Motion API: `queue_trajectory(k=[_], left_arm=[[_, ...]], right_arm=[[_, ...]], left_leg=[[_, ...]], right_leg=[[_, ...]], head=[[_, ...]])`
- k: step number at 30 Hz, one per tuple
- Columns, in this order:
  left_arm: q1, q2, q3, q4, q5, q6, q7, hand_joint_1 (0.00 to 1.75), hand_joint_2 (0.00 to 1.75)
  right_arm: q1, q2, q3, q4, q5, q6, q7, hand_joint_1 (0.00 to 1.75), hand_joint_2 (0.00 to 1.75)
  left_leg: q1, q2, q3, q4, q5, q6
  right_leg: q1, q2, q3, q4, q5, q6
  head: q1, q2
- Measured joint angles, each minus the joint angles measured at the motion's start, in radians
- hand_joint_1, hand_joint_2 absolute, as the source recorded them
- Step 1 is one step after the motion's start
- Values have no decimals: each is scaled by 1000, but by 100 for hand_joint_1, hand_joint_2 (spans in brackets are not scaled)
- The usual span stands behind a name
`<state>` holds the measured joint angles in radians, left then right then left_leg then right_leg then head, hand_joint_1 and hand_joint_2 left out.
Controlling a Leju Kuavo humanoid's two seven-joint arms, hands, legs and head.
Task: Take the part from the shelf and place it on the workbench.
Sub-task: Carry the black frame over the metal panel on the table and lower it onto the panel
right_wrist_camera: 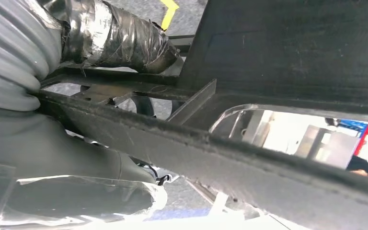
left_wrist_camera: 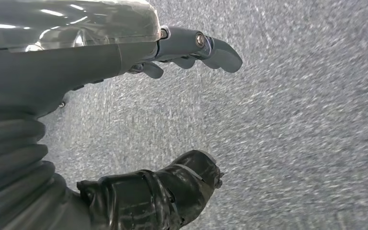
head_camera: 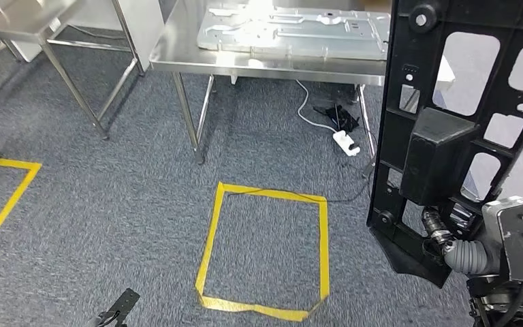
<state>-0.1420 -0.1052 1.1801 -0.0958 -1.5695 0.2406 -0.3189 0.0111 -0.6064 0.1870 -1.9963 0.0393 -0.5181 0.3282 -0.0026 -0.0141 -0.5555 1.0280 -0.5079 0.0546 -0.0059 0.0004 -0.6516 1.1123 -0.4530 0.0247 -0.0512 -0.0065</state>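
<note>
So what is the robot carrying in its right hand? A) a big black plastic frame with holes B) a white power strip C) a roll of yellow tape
A: in the head view the right hand grips the lower end of a tall black frame with cut-out openings, held upright.

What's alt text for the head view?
The right hand holds a tall black plastic part upright. Ahead stands a steel workbench with a metal panel on it; a yellow tape square marks the grey carpet.

One black part (head_camera: 449,129), two steel tables (head_camera: 259,65).
</note>
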Motion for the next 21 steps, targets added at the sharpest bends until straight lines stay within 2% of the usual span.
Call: queue_trajectory(k=[1,2,4,7,8,10,12,13,14,15,16,17,18,19,21], left_arm=[[-1,-1,0,0,0,0,0,0,175],[-2,-2,1,1,0,0,1,0,175],[-3,-3,2,1,0,-1,1,0,175],[-2,-3,2,1,0,-1,2,0,175],[-2,-2,2,1,0,-1,2,0,175],[-5,-1,3,1,-1,-1,2,0,175],[-4,-1,4,2,-1,-1,2,0,175],[-2,-1,4,2,-1,-1,3,0,175],[0,-1,4,2,-1,-1,3,0,175],[1,0,4,2,-1,-1,3,0,175],[1,0,4,2,-1,-1,3,0,175],[0,0,4,2,-1,-1,3,0,175],[-1,0,4,2,-1,-1,2,0,175],[-1,0,4,2,-1,-1,2,0,175],[-1,0,4,2,-1,-1,1,0,175]], right_arm=[[0,0,-1,-1,-5,-1,-1,175,175],[1,-1,-3,-2,-8,-2,-2,175,175],[3,-3,-7,-3,-15,-4,-3,175,175],[5,-3,-9,-3,-19,-4,-4,175,175],[5,-3,-9,-4,-19,-4,-4,175,175],[7,-2,-11,-5,-22,-5,-11,175,175],[10,-1,-12,-6,-28,-5,-17,175,175],[11,0,-12,-6,-30,-6,-17,175,175],[12,0,-12,-6,-33,-6,-17,175,175],[12,1,-12,-6,-34,-6,-18,175,175],[12,1,-13,-6,-36,-6,-18,175,175],[12,1,-13,-6,-39,-5,-19,175,175],[11,2,-13,-6,-40,-5,-21,175,175],[12,2,-14,-6,-43,-5,-22,175,175],[14,2,-15,-6,-47,-5,-24,175,175]], left_leg=[[0,-1,4,-1,-4,-4],[1,-1,4,-3,-7,-9],[4,-1,6,-10,-7,-18],[5,0,8,-15,-8,-22],[3,1,9,-16,-9,-24],[4,4,-53,108,-63,-37],[9,8,-142,261,-107,-52],[9,8,-156,265,-89,-54],[10,7,-147,225,-50,-54],[11,1,-122,155,-5,-52],[11,-10,-93,90,26,-50],[11,-20,-69,38,45,-46],[10,-28,-55,12,47,-42],[8,-29,-50,8,40,-38],[9,-15,-44,-1,39,-26]], right_leg=[[5,1,22,-52,18,-7],[10,2,33,-79,19,-12],[15,2,40,-92,12,-16],[16,3,39,-93,11,-18],[12,3,43,-97,12,-19],[2,5,65,-110,6,-27],[-3,12,86,-116,-6,-34],[-4,18,91,-113,-11,-33],[-4,25,96,-109,-18,-31],[-4,32,102,-106,-24,-29],[-3,39,106,-103,-31,-25],[-3,45,108,-100,-36,-21],[-3,51,107,-99,-39,-15],[-4,58,105,-100,-40,-10],[-7,67,103,-100,-42,1]], head=[[0,0],[-2,0],[-4,0],[-4,0],[-5,0],[-9,0],[-13,0],[-13,0],[-13,0],[-13,0],[-12,0],[-11,0],[-11,0],[-10,0],[-10,0]])
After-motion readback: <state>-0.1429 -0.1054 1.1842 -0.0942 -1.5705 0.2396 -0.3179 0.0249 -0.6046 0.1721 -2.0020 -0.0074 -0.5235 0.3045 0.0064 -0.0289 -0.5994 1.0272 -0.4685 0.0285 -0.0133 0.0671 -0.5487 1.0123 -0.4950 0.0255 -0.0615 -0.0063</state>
